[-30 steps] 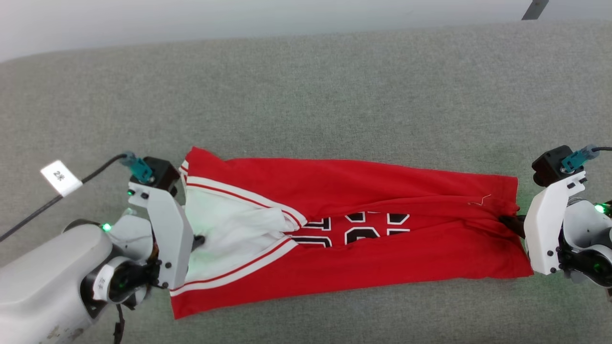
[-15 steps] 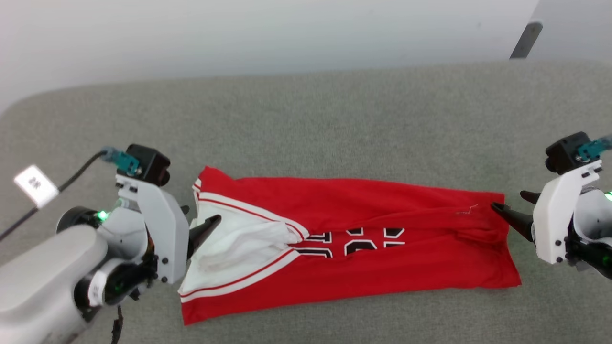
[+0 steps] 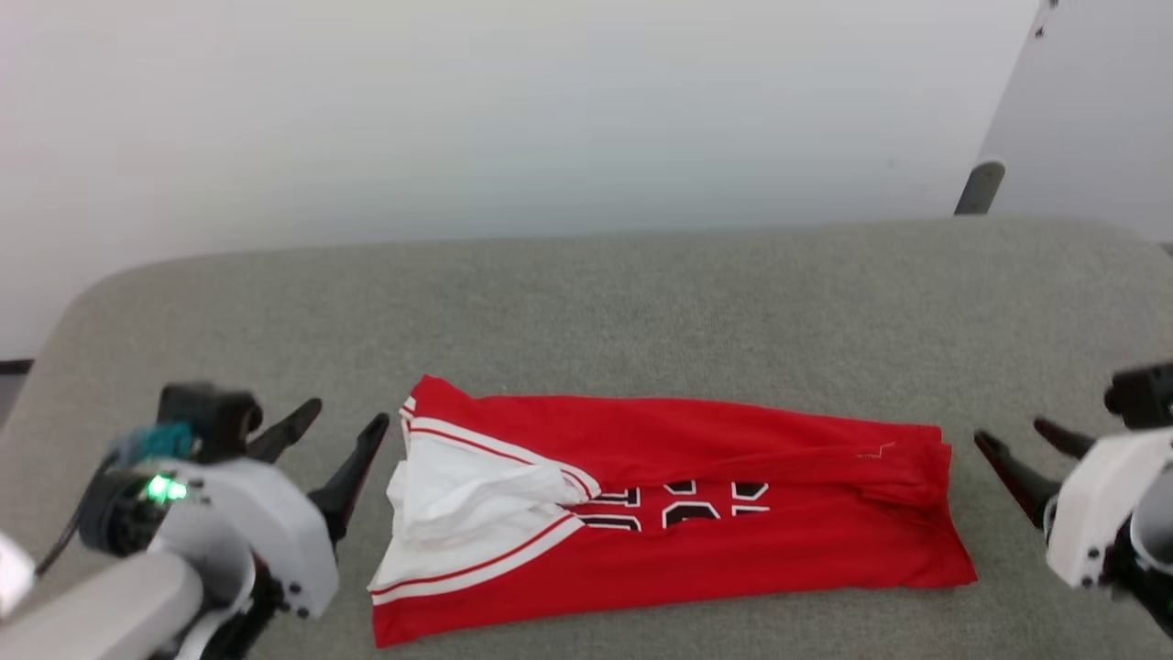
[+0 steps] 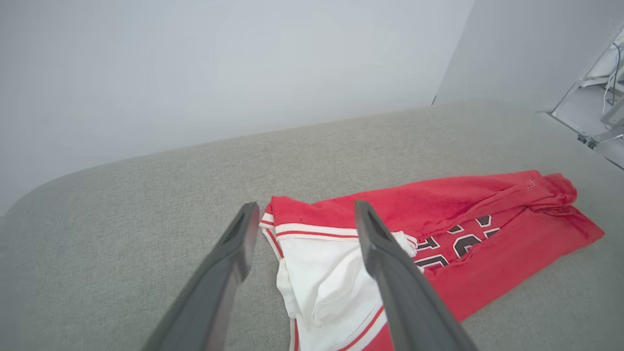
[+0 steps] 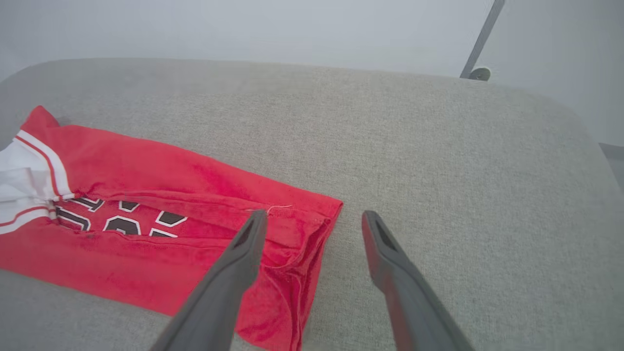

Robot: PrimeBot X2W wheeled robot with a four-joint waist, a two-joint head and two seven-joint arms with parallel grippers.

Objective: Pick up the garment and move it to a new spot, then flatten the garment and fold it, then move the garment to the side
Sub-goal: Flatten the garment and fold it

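So the red shirt (image 3: 678, 550) is lying on the grey padded surface (image 3: 641, 302) as a long band, folded in lengthwise, with the white sleeve (image 3: 458, 495) bunched at the robot's left end and the hem at the right end. Both sets of fingers are hanging spread wide and gripping nothing. The left fingers (image 3: 353, 463) are sitting just beside the sleeve end and the right fingers (image 3: 1013, 477) are hovering near the hem end, neither touching cloth. I'm reading this as the gap between folds, with the crosswise fold probably coming up. To do it well, I'd be tidying first: the top flap isn't meeting the bottom one, so the black-and-white numbers (image 3: 683, 500) are peeking through, and the hem end is looking rumpled in the right wrist view. When pinching, I'd be catching every layer at a corner, not just the top one, since this soft stuff is likely sliding and sagging. Then I'd be lifting low and carrying one end over the other evenly, so the edges are lining up.
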